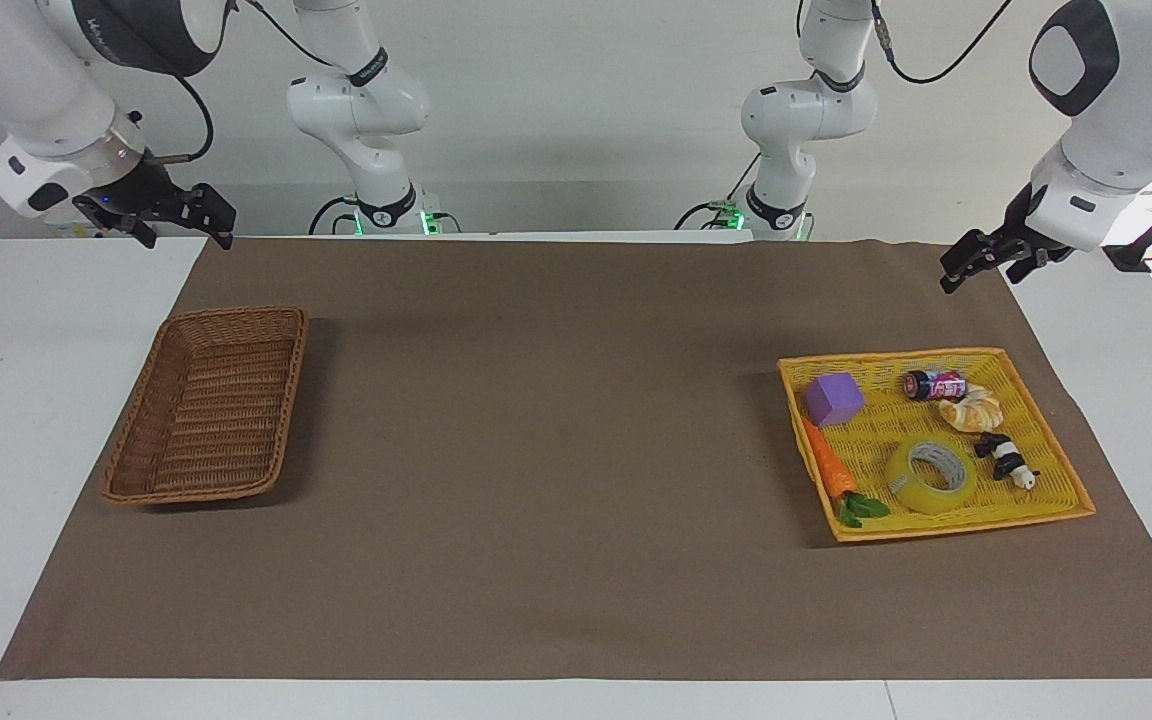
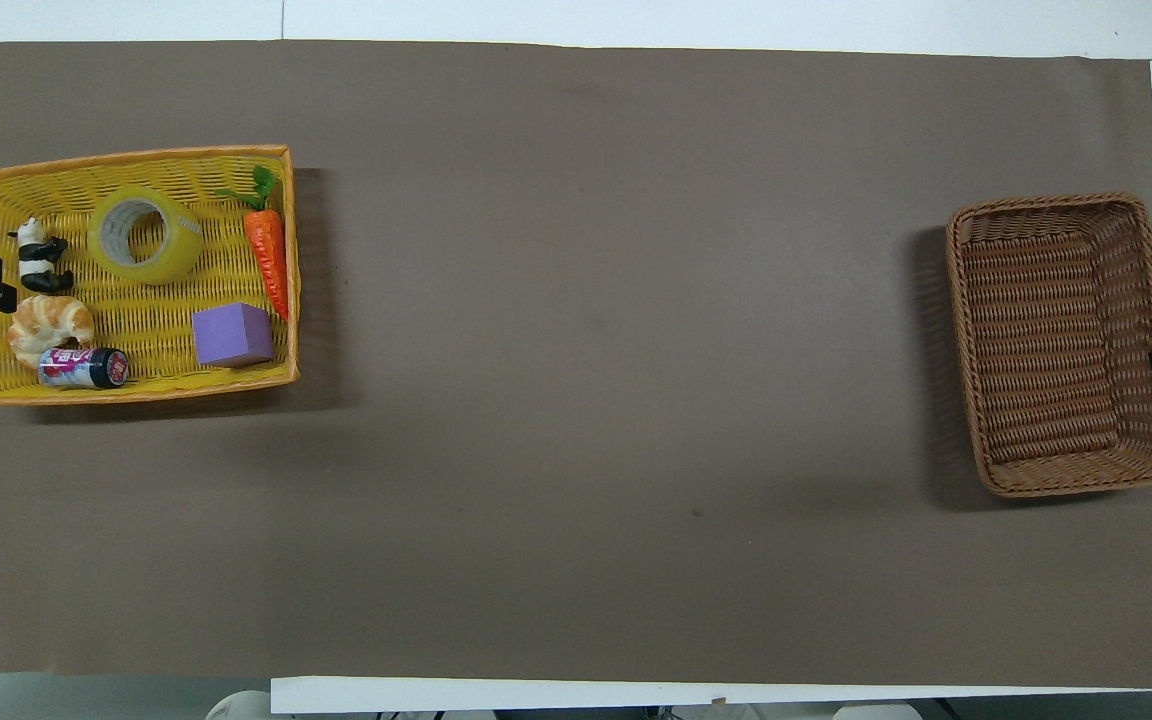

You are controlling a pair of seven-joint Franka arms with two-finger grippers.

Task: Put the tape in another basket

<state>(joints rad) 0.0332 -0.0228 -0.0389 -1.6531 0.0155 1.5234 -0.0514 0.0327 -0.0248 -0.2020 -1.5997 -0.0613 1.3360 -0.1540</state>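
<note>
**A:** What is sitting in the containers?

**B:** The flat bright yellow woven tray (image 1: 1046,420), toward my left arm's end of the desk, is holding six things. The wide roll of translucent yellow packing tape with a white core (image 1: 930,477) is lying flat in it, at the side farther from me, between a small black-and-white panda figure (image 1: 1006,459) and an orange toy carrot with green leaves (image 1: 829,468). A purple foam cube (image 1: 833,399), a golden croissant-shaped pastry (image 1: 972,408) and a small dark can with a pink label (image 1: 933,384), lying on its side, are sitting nearer to me. The rectangular brown woven wicker basket with sloping sides (image 1: 211,402), at my right arm's end, is holding nothing.

**A:** And your fingers?

**B:** My left gripper (image 1: 976,262) is hanging in the air over the desk's edge near the tray, touching nothing. My right gripper (image 1: 198,218) is waiting over the desk's corner near the basket. Both are holding nothing; either pair of fingers is spread fully open.

**A:** The surface?

**B:** A brown mat (image 1: 556,450) is covering most of the white desk (image 1: 26,380); a pale wall is standing past my arm bases.
</note>
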